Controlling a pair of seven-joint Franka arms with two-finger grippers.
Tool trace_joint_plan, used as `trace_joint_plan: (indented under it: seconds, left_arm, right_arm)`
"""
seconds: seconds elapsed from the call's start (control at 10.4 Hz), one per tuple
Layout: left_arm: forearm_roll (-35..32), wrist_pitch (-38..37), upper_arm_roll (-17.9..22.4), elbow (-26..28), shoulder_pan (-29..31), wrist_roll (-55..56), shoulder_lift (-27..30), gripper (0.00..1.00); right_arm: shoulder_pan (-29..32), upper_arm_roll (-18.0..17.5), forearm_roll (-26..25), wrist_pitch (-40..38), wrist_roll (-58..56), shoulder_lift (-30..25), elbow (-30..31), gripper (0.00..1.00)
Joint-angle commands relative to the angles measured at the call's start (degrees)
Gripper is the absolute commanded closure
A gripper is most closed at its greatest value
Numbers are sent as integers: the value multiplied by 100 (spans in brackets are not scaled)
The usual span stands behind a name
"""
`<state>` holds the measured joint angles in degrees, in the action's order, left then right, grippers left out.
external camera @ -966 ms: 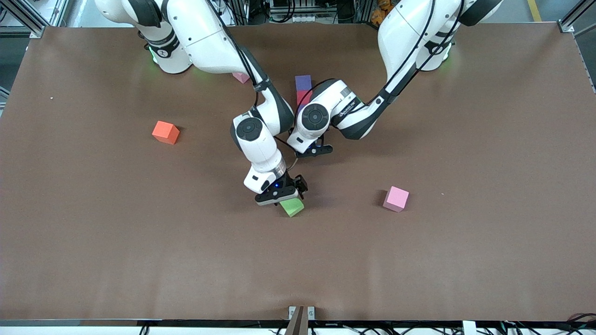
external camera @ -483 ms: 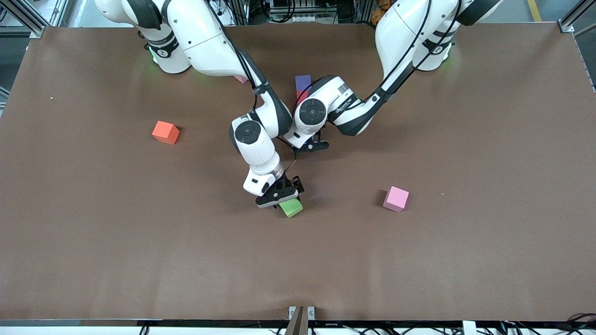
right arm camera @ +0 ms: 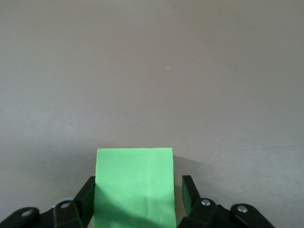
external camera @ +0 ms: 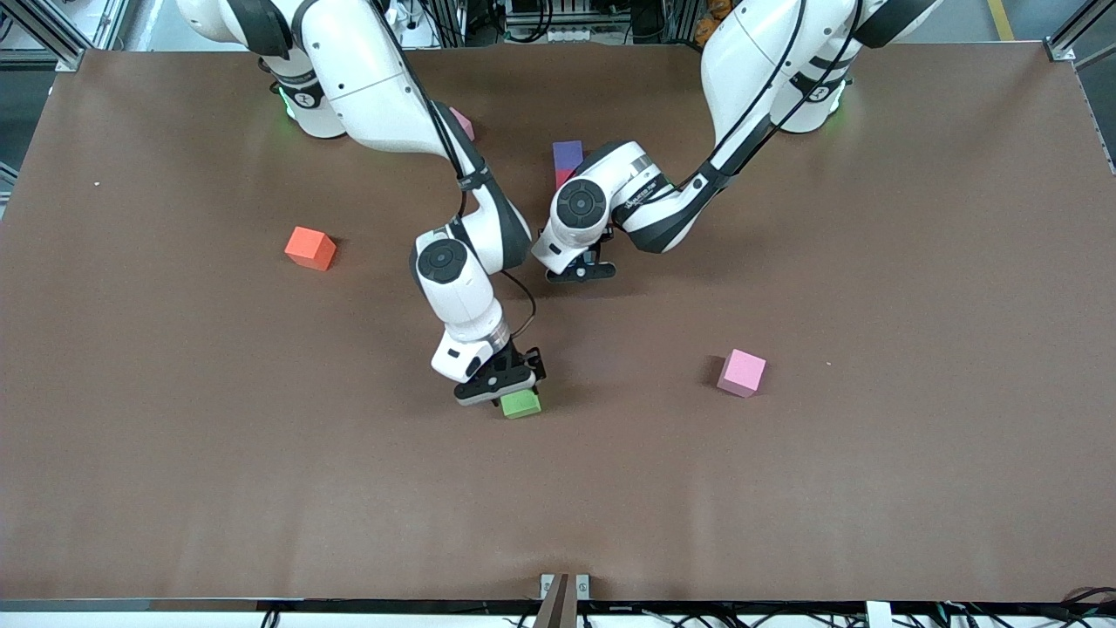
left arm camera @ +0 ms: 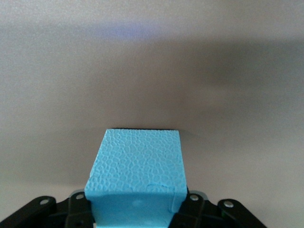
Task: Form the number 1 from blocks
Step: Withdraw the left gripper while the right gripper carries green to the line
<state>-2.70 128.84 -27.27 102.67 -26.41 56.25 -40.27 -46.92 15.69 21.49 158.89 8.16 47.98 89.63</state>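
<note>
My right gripper [external camera: 504,386] is down at the table's middle with its fingers on either side of the green block [external camera: 521,404] [right arm camera: 134,185]. In the right wrist view one finger [right arm camera: 88,192] lies against the block and the other finger [right arm camera: 189,189] stands a thin gap off it. My left gripper [external camera: 578,269] is shut on the light blue block [left arm camera: 137,171], which is hidden in the front view. It hangs low over the table. Farther from the camera lie a purple block [external camera: 568,153] and a red block [external camera: 561,177], mostly hidden by the left arm.
An orange cube [external camera: 309,248] lies toward the right arm's end. A pink cube [external camera: 742,372] lies toward the left arm's end. Another pink cube [external camera: 463,123] peeks out beside the right arm near its base. The brown table [external camera: 785,488] is bare nearer the camera.
The right gripper's fingers have narrowed around the green block, and block and gripper have shifted toward the right arm's end. The left gripper with the light blue block has moved slightly toward the red block.
</note>
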Motion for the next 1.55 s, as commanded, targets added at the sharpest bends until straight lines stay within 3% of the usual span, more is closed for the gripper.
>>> trace_joint_plan:
  seconds: [0.0, 0.1, 0.19, 0.29, 0.48, 0.68, 0.97, 1.45]
  left_arm:
    - [-134, 107, -94, 130, 22, 8, 90, 100]
    - [-134, 107, -103, 130, 22, 26, 90, 100]
    - [-134, 107, -112, 130, 22, 70, 90, 85]
    - [-134, 107, -112, 122, 22, 79, 90, 1]
    - [-134, 107, -103, 86, 48, 70, 98, 0]
    - [-134, 72, -77, 25, 118, 79, 212, 0]
    - [-117, -575, -15, 25, 634, 61, 1123, 0]
    - [-46, -1307, 537, 16, 1856, 26, 2662, 0]
  right_arm:
    - [51, 4, 722, 19, -191, -52, 159, 49]
    - [42, 4, 865, 184, -183, -52, 247, 50]
    - [42, 4, 883, 403, -165, -44, 335, 52]
    - [42, 4, 944, 423, -156, -52, 371, 52]
    - [51, 4, 989, 397, -130, -200, 467, 52]
    - [139, -5, 989, 362, -121, -796, 948, 52]
    - [26, 4, 989, 379, 289, -1553, 1827, 52]
    - [-1307, 311, 980, 546, 1596, -1635, 2393, 52]
